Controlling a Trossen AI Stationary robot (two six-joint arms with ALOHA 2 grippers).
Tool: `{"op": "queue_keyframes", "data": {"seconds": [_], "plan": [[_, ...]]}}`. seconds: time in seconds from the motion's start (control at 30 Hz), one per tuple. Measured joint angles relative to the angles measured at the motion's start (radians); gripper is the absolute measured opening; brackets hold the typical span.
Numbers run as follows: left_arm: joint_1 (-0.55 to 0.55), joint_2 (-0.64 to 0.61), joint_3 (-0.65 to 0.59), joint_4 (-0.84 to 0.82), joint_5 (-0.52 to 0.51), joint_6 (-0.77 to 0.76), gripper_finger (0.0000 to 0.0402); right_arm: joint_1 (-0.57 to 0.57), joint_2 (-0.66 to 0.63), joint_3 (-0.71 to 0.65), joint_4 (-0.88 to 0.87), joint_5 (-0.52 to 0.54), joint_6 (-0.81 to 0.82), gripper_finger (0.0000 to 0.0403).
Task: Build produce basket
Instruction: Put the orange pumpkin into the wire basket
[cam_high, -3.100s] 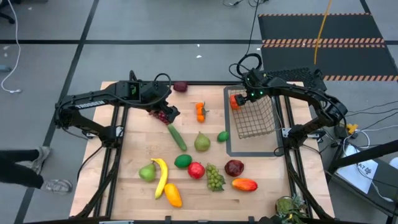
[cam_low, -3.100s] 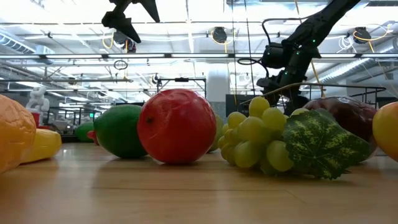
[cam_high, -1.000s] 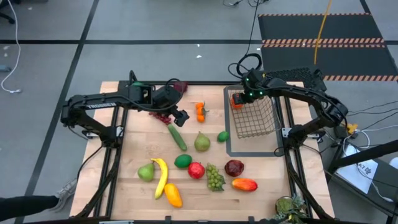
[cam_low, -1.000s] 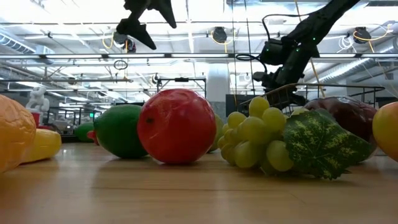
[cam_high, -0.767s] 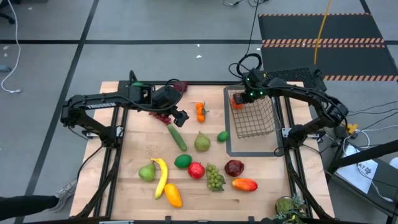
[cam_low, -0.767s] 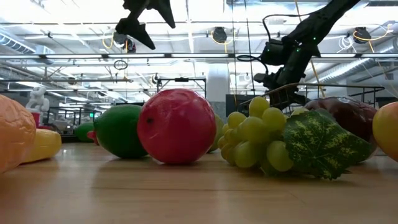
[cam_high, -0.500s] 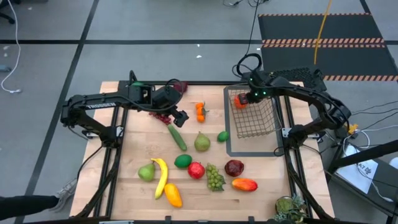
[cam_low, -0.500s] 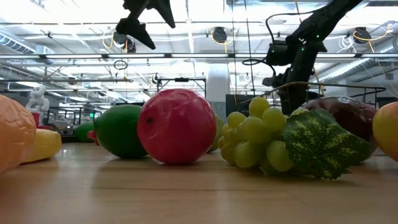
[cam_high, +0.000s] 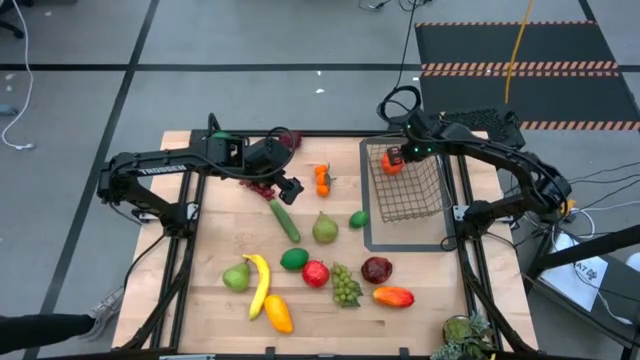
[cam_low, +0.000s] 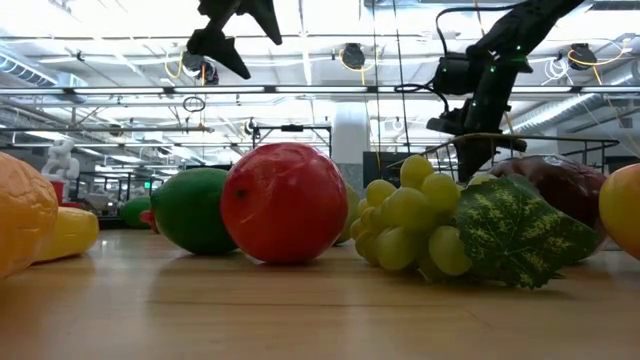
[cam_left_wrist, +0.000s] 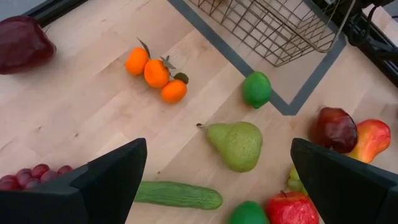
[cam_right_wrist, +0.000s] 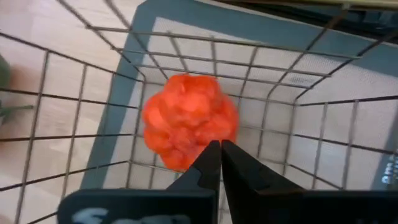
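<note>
Wire mesh, thin and dark, makes up the basket, which from overhead sits on a flat dark tray frame at the table's right side. An orange-red fruit lies in its far-left corner, with the right gripper right above that corner. The left gripper hovers over the purple grapes, near the cucumber. Most produce is on the bare wood: banana, pear, lime, green grapes.

From table height, a red apple and the green grapes fill the foreground; the left arm hangs well above, and the right reaches down to the basket.

Past the left wrist, its two fingers stand wide apart, holding nothing, above the cucumber and pear.

Past the right wrist, the fingers are pressed together and empty; the lumpy orange-red fruit rests on the basket floor beneath them.

These look like light, hollow toys with smooth skins, likely to roll or squirt from a pinch. I'd take round ones across the widest middle, the cucumber and banana across mid-length, and grapes by the bulk of the bunch. The basket looks light enough to shift if bumped.
</note>
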Motion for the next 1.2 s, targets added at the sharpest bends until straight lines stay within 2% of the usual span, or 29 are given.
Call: {"op": "queue_keyframes", "data": {"seconds": [0.23,0.43,0.73,0.87,1.03,1.2], "plan": [[0.000,0.000,0.000,0.000,0.000,-0.026,0.0397,0.073,0.001,0.131,-0.143,0.001,-0.028,0.0009],[0.000,0.000,0.000,0.019,0.000,-0.027,0.0397,0.087,0.064,0.220,-0.277,0.023,-0.063,0.0013],[0.000,0.000,0.000,0.021,-0.001,-0.046,0.0397,0.086,0.161,0.253,-0.341,0.024,-0.096,0.0077],[0.000,0.000,0.000,0.022,-0.002,-0.055,0.0397,0.076,0.198,0.253,-0.339,0.053,-0.106,0.0090],[0.000,0.000,0.000,0.023,-0.005,-0.055,0.0397,0.072,0.220,0.253,-0.329,0.149,-0.178,0.0081],[0.000,0.000,0.000,0.023,-0.006,-0.048,0.0397,0.066,0.256,0.244,-0.307,0.152,-0.235,0.0042]]}}
